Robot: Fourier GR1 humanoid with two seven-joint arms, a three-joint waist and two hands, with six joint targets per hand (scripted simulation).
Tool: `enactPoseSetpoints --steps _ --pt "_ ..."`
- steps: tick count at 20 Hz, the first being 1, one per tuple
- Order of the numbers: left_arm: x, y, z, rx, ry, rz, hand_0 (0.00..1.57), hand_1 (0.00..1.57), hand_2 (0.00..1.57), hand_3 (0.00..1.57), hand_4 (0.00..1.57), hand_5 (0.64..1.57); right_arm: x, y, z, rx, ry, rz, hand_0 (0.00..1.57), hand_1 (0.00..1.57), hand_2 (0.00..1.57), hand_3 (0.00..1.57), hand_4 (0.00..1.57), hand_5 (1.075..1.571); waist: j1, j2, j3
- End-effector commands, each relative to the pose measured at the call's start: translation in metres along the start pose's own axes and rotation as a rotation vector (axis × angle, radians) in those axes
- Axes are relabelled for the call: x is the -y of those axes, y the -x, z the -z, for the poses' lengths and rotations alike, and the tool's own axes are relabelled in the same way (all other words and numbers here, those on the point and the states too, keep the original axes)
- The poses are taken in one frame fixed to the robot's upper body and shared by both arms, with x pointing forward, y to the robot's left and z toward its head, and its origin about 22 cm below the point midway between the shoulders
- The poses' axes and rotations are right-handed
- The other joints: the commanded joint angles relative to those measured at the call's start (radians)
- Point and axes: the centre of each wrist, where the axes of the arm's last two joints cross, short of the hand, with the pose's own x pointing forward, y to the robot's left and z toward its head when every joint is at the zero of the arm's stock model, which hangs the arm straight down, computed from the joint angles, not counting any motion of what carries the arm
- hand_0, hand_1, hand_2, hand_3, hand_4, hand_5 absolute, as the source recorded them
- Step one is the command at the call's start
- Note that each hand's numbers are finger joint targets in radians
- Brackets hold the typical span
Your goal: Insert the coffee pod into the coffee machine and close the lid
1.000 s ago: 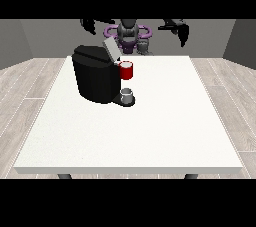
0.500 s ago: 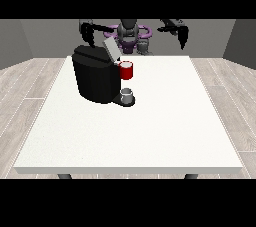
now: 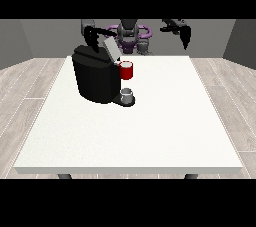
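The black coffee machine (image 3: pixel 95 78) stands on the left half of the white table (image 3: pixel 165 121). Its grey lid (image 3: pixel 111 50) is tilted up. A red thing at the machine (image 3: pixel 126 70) sits at its front. Below it, a grey thing (image 3: pixel 127 94) rests on the machine's base; I cannot tell whether it is the pod. The hand at the view's left (image 3: pixel 91 38) hangs just above the machine's top, left of the raised lid, fingers pointing straight down. The hand at the view's right (image 3: pixel 183 32) is held high over the table's far right edge, fingers relaxed and holding nothing.
The robot's torso (image 3: pixel 129 36) stands behind the table's far edge. Wooden floor surrounds the table on all sides.
The hand at the view's left has come down from beside the robot's shoulder to just above the machine's top by the lid. The other hand has barely moved.
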Motion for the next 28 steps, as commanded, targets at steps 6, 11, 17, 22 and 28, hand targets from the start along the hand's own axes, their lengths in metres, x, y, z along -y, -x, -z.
enactPoseSetpoints --steps 6,11,17,22,28 --pt "0.007 -0.003 -0.001 0.075 -0.002 0.032 0.0 0.0 0.0 0.0 0.0 1.571 0.011 -0.007 0.018 0.076 -0.027 -0.035 0.0 0.0 0.0 0.0 0.04 1.571 0.003 0.087 0.0002" --pt "0.016 0.0 -0.003 0.065 -0.016 0.039 0.0 0.0 0.0 0.0 0.0 1.571 -0.007 -0.001 0.021 0.083 -0.037 -0.03 0.0 0.0 0.0 0.0 0.0 1.571 0.008 0.089 0.0002" --pt "-0.01 -0.017 0.01 0.057 -0.002 0.041 0.0 0.0 0.0 0.0 0.0 1.571 -0.034 -0.033 0.044 0.084 -0.029 -0.043 0.0 0.0 0.0 0.0 0.0 1.571 0.026 0.1 0.0" --pt "0.009 -0.002 -0.003 0.053 -0.028 0.046 0.0 0.0 0.0 0.0 0.14 1.571 -0.022 -0.015 0.037 0.094 -0.08 -0.08 0.0 0.0 0.0 0.0 0.11 1.571 0.018 0.084 0.0002" --pt "0.004 -0.002 -0.004 0.009 -0.016 0.018 0.0 0.0 0.0 0.0 0.12 1.571 -0.043 -0.039 0.053 0.077 -0.099 -0.142 0.0 0.0 0.0 0.0 0.21 1.571 0.045 0.053 0.0001"
